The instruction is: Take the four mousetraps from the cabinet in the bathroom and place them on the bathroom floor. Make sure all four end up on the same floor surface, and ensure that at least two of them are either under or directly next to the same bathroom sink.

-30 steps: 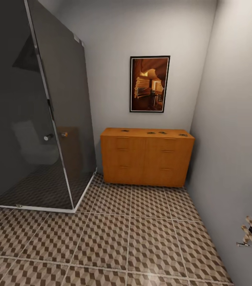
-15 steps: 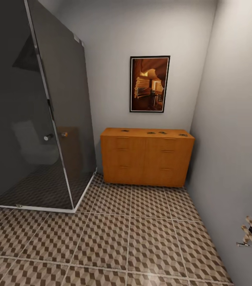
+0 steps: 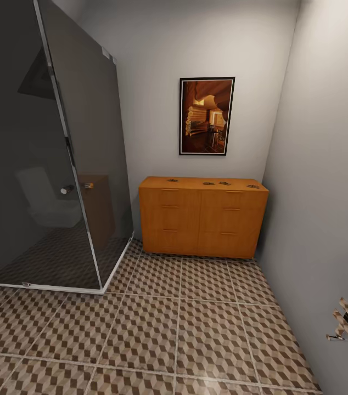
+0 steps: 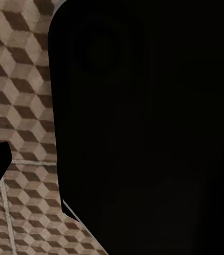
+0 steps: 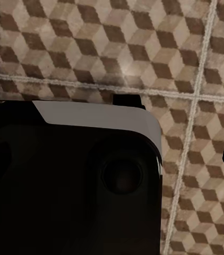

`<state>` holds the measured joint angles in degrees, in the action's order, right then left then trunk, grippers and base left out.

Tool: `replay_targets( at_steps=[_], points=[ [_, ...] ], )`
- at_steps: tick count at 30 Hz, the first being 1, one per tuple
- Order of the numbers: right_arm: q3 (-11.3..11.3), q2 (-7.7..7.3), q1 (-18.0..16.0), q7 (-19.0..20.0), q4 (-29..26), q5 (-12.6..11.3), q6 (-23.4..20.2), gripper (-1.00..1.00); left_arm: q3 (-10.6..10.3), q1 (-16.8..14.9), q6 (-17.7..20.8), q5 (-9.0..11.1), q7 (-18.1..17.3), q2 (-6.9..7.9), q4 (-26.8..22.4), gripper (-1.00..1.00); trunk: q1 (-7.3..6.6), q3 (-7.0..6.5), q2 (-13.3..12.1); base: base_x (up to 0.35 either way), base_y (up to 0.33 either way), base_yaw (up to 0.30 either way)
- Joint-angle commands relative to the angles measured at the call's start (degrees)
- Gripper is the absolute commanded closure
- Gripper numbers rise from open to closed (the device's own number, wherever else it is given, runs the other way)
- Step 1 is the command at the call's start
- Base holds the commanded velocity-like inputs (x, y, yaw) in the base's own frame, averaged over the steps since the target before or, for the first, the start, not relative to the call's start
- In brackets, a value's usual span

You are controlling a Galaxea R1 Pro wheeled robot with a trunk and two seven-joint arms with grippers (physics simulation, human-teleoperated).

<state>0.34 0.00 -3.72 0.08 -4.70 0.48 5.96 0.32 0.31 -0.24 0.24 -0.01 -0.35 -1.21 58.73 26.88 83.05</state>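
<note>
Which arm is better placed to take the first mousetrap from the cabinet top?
Neither yet, I think. The mousetraps lie on the distant cabinet; both wrist views face floor tiles. Right may suit: more traps lie right.

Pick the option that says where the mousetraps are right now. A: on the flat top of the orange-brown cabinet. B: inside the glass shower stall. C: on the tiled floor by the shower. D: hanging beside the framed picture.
A: in the head view, small dark mousetraps lie spread along the flat top of the cabinet against the far wall.

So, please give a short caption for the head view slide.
Four mousetraps lie on the orange cabinet beyond the tiled bathroom floor.
</note>
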Motion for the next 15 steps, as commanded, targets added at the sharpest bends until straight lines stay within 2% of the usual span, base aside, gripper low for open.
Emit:
replay_targets(
  at_steps=[1, 15],
  points=[
    [0.04, 0.00, -0.03, 0.01, 0.05, 0.05, 0.19, -1.00, 0.03, 0.03, -0.02, 0.02, 0.00, -0.01, -0.11, -1.00, 0.00, 0.05, 0.02, 0.000, 0.000, 0.000],
    [0.01, -0.08, -0.04, 0.01, 0.05, 0.05, 0.19, -1.00, 0.11, 0.04, -0.02, 0.02, 0.01, -0.01, -0.11, -1.00, 0.00, 0.05, 0.02, 0.000, 0.000, 0.000]
  ],
)
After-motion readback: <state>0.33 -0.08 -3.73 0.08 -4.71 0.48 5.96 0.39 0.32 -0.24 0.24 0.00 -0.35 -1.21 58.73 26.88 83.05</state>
